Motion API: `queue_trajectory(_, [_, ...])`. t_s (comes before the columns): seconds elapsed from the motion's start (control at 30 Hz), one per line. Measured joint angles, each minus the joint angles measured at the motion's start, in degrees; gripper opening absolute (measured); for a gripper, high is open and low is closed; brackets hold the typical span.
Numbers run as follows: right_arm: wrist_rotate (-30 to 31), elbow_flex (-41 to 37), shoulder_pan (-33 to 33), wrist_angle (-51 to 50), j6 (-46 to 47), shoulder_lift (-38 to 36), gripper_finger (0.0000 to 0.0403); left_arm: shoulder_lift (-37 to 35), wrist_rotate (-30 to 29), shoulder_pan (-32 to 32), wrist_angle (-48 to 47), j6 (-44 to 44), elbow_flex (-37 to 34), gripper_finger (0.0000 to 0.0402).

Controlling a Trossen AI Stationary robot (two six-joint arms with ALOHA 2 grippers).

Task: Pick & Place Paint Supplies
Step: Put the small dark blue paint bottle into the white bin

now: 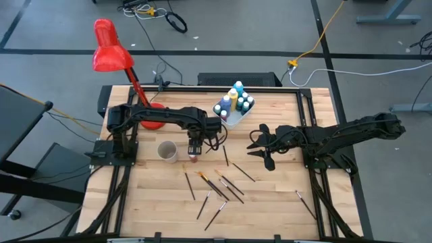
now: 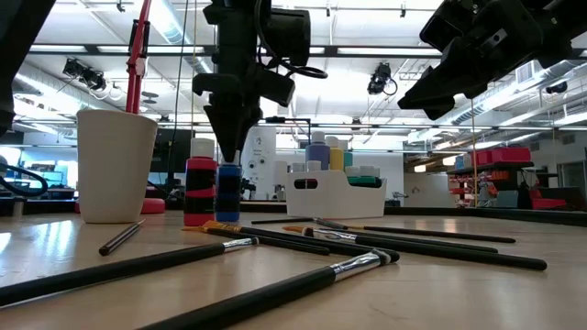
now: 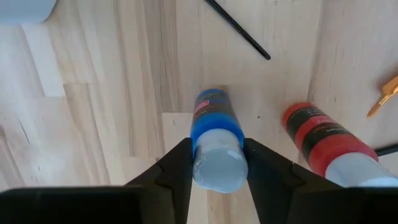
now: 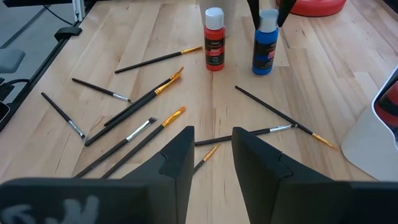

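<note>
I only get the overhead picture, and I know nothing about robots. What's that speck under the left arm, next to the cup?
Observer: A red paint bottle, standing upright. The left gripper is closed on the white cap of a blue one beside it.
Operator: Is it lifted?
Observer: No. The low view shows its base on the table, with the red paint bottle standing right beside it.
Operator: And the right arm?
Observer: Its wrist view shows the right gripper open and empty, above scattered paintbrushes.
</note>
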Motion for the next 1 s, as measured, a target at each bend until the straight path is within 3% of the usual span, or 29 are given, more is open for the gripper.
queue_trajectory(0.27, [0.0,0.0,0.0,0.0,-0.3,0.0,0.0111,0.0,-0.1,0.0,0.7,3.6,10.0,0.0130])
queue_trajectory(0.47, [0.0,0.0,0.0,-0.3,0.6,0.0,0.0111,0.0,-0.5,0.4,7.1,5.6,17.9,0.0142])
queue_trajectory(0.73, [0.0,0.0,-0.1,-5.4,-0.2,-0.2,0.0111,0.6,-0.5,2.4,15.9,12.7,18.9,0.0133])
queue_trajectory(1.0, [0.0,0.0,-0.1,-5.0,-1.6,-0.2,0.0111,3.9,-0.2,6.6,16.1,13.8,18.7,0.0137])
